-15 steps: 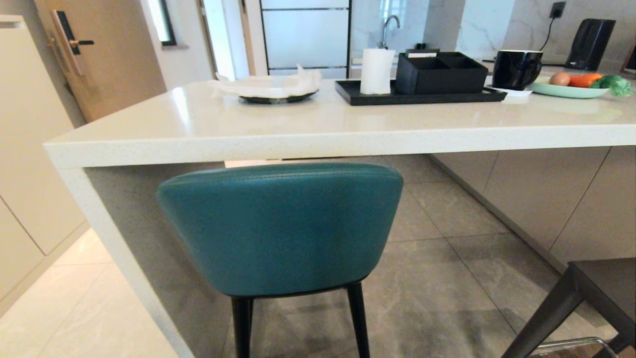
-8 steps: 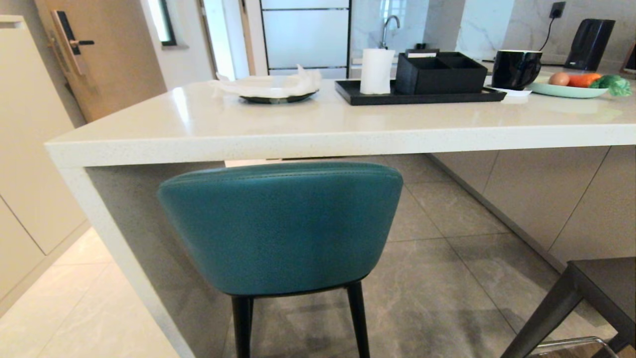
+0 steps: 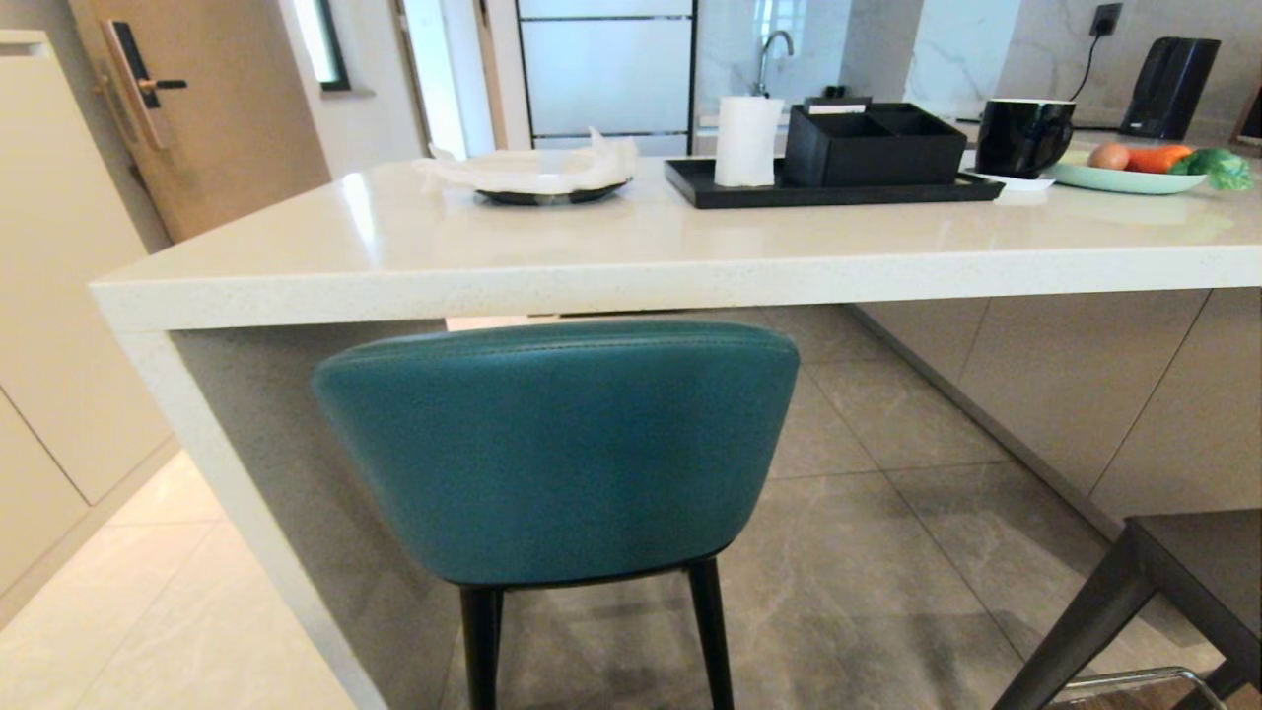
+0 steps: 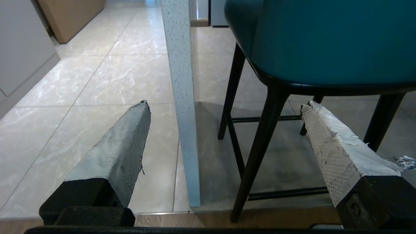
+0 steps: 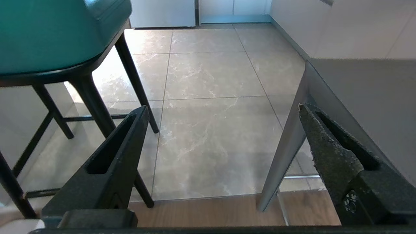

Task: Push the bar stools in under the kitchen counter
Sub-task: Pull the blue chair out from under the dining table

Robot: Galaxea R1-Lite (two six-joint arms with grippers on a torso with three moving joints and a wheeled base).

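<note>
The teal bar stool (image 3: 557, 454) stands at the left end of the kitchen counter (image 3: 631, 266), its rounded back just below the slab's front edge. Only a corner of the dark grey bar stool (image 3: 1173, 582) shows at the lower right, farther out from the counter. Neither gripper appears in the head view. My left gripper (image 4: 225, 104) is open and empty, low down, facing the counter's end panel (image 4: 182, 97) and the teal stool's black legs (image 4: 260, 152). My right gripper (image 5: 221, 108) is open and empty, between the teal stool (image 5: 48, 32) and the grey stool (image 5: 364, 91).
On the counter sit a dish with a white cloth (image 3: 542, 177), a black tray (image 3: 838, 192) with a paper roll and box, a black mug (image 3: 1025, 136) and a plate of vegetables (image 3: 1124, 177). Beige cabinets (image 3: 49, 296) and a door (image 3: 197, 108) stand to the left.
</note>
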